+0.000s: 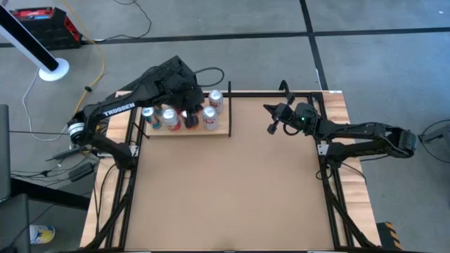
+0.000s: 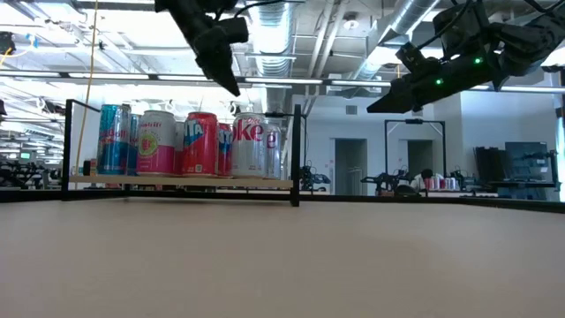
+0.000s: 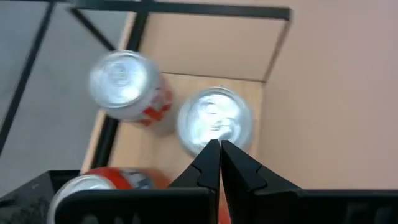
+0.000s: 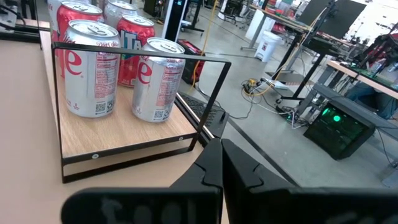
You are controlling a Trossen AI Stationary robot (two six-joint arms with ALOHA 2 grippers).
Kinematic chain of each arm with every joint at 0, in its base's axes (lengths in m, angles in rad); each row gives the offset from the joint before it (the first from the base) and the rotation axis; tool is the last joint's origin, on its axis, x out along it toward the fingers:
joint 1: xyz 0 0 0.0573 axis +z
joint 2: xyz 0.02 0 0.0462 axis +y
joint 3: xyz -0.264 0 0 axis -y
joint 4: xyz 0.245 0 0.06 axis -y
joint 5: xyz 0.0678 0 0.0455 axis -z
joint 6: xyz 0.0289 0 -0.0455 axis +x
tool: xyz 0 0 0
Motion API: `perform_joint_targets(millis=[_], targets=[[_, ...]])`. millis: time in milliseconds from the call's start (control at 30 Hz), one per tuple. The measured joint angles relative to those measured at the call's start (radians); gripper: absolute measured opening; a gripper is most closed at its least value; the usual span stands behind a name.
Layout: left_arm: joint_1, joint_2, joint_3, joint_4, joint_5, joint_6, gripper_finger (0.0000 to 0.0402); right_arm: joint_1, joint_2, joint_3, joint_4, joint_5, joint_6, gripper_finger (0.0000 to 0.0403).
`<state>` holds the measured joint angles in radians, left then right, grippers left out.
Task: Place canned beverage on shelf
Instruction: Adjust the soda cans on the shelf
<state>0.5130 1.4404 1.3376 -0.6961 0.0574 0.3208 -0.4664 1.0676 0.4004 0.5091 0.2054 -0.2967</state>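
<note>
Bare table in front, cans on shelf, left claw closed empty above, right claw closed empty.

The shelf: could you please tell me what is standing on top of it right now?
Several upright cans stand on the shelf, silver, red, pink and blue ones among them. The left gripper, shut and empty, hangs above them, hiding part of the group from overhead, so an exact count is uncertain.

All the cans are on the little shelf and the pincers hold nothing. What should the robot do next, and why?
Probably lift the left pincer up and away. It hangs shut and empty above the cans, which all stand upright on the shelf. No can shows on the table, and the right pincer waits, shut.
</note>
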Motion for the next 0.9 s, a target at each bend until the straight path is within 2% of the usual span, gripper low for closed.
perform_joint_targets(millis=[300, 900], targets=[[-0.065, 0.025, 0.000, 0.008, -0.021, 0.011, 0.0000, 0.000, 0.000, 0.000, 0.002, 0.000, 0.001, 0.0021], [-0.067, 0.147, 0.003, 0.043, -0.054, 0.053, 0.0000, 0.000, 0.000, 0.000, 0.000, 0.000, 0.000, 0.0021]])
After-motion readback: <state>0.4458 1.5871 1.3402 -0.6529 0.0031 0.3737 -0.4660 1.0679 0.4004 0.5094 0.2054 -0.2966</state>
